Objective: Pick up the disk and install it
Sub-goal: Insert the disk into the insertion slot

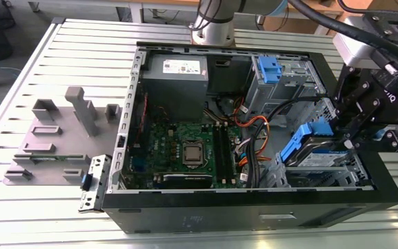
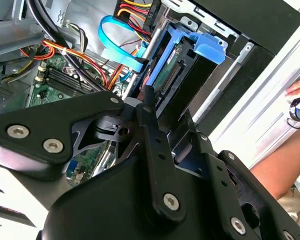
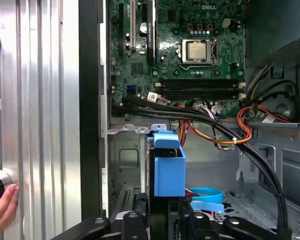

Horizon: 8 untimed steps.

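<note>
The slatted metal table (image 1: 68, 57) lies beneath me, and on it, under my gripper (image 1: 347, 139), is the open black computer case (image 1: 254, 215), lying on its side. Farthest from my gripper, toward the exterior view's left, a grey fixture with upright blocks (image 1: 60, 135) stands on the table outside the case. Inside the case, the grey power supply (image 1: 178, 78) sits well away from me in the far corner. The green motherboard (image 1: 178, 140) covers the case floor between it and my fingers. A metal drive cage with a bare blue bracket (image 1: 268, 70) stands nearer, beyond my wrist.

The disk (image 1: 320, 155) is right at my fingertips, in the drive bay at the case's corner. It is tipped up on edge, with its blue carrier rail at the end toward the motherboard and its blue-and-white label facing the exterior view's camera. My fingers (image 2: 152, 135) stand one on each side of it and are closed onto it, so I have hold of the disk.

A bundle of black cables (image 3: 215, 125) runs just ahead of the disk, with orange and red wires (image 3: 250, 117) beside it and a flat blue cable (image 2: 115, 42) looping close by. The processor socket (image 3: 196, 50) sits further out on the board. A person's hand (image 3: 2, 207) rests outside the case wall, to one side of me.
</note>
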{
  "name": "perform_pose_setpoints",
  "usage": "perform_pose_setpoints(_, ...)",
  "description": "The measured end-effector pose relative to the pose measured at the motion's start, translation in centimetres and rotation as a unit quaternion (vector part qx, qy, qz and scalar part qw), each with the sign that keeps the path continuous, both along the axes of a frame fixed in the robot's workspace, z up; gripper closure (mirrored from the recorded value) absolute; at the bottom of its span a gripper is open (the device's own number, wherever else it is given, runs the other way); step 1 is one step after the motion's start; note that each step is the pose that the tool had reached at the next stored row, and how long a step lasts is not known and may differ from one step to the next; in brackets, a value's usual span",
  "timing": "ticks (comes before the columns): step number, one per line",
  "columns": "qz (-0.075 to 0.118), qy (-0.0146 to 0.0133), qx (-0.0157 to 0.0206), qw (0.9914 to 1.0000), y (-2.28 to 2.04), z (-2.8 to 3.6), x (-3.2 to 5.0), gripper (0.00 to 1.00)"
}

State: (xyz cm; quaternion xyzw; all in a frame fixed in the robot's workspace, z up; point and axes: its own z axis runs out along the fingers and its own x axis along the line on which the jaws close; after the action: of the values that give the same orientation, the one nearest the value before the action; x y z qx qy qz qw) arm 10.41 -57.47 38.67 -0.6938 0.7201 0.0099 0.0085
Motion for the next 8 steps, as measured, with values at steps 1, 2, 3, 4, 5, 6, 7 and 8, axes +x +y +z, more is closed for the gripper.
perform_pose_setpoints(1,0.000,0.0000,-0.0001,1.00000,0.00,-0.18,0.00,0.65)
perform_pose_setpoints(2,0.000,0.0000,-0.0002,1.00000,0.00,-0.36,0.00,0.65)
perform_pose_setpoints(3,0.000,0.0000,-0.0004,1.00000,0.00,-0.54,0.00,0.65)
perform_pose_setpoints(4,0.000,0.0000,-0.0004,1.00000,0.00,-0.72,0.00,0.65)
perform_pose_setpoints(5,0.000,0.0000,-0.0005,1.00000,0.00,-0.92,0.00,0.65)
perform_pose_setpoints(6,0.000,0.0000,-0.0007,1.00000,0.00,-1.09,0.00,0.65)
perform_pose_setpoints(7,0.000,0.0000,-0.0009,1.00000,0.00,-1.27,0.00,0.65)
perform_pose_setpoints(8,0.000,0.0000,-0.0010,1.00000,0.00,-1.45,0.00,0.65)
